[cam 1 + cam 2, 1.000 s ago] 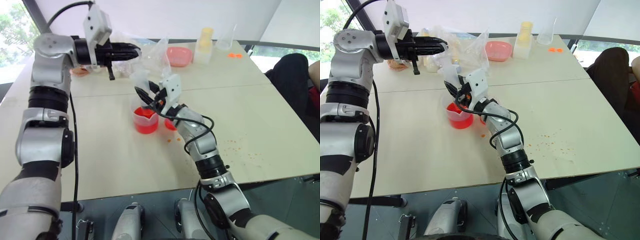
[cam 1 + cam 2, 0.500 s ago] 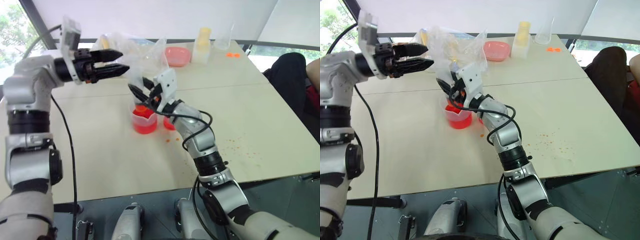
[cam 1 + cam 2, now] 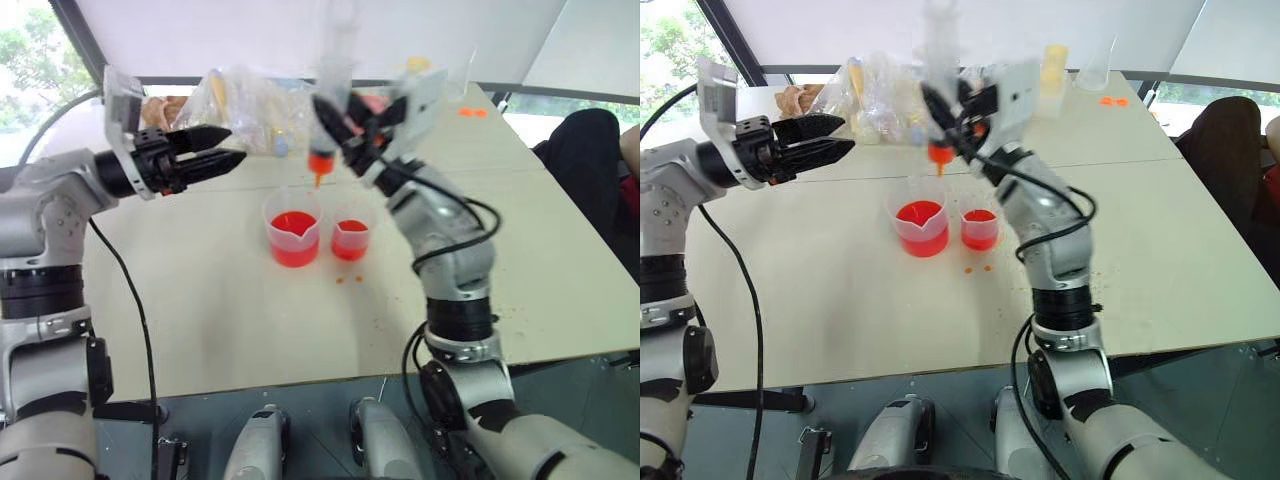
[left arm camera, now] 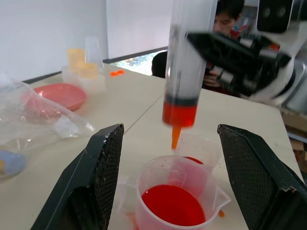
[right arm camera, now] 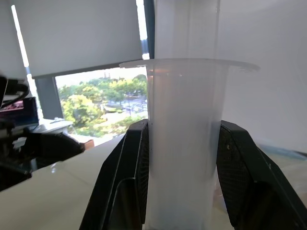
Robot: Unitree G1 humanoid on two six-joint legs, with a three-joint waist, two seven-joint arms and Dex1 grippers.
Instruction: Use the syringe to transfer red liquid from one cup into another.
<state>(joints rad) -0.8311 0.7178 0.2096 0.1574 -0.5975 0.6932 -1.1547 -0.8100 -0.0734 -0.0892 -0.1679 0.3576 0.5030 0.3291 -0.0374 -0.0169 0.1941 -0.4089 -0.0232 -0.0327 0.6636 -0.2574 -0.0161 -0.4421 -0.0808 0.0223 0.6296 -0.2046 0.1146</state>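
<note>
My right gripper (image 3: 338,122) is shut on the barrel of the syringe (image 3: 326,95) and holds it upright in the air. Its orange tip hangs above the larger spouted cup (image 3: 293,237). A little red liquid (image 4: 179,114) sits at the bottom of the barrel. The larger cup holds red liquid (image 4: 172,206), and so does the smaller cup (image 3: 349,240) just to its right. My left gripper (image 3: 233,145) is open and level, to the left of the syringe and apart from it, pointing toward it. In the right wrist view the barrel (image 5: 184,143) stands between my fingers.
A crumpled clear plastic bag (image 3: 250,95) lies at the back of the table, with a pink bowl (image 4: 57,94) and yellow-lidded containers (image 3: 1052,65) beyond. Orange droplets (image 3: 346,279) spot the table in front of the cups. A person (image 3: 590,150) sits at the right edge.
My right gripper has lifted the syringe up out of the larger cup, and it now hangs above the cups. My left gripper has opened and drawn back to the left.
</note>
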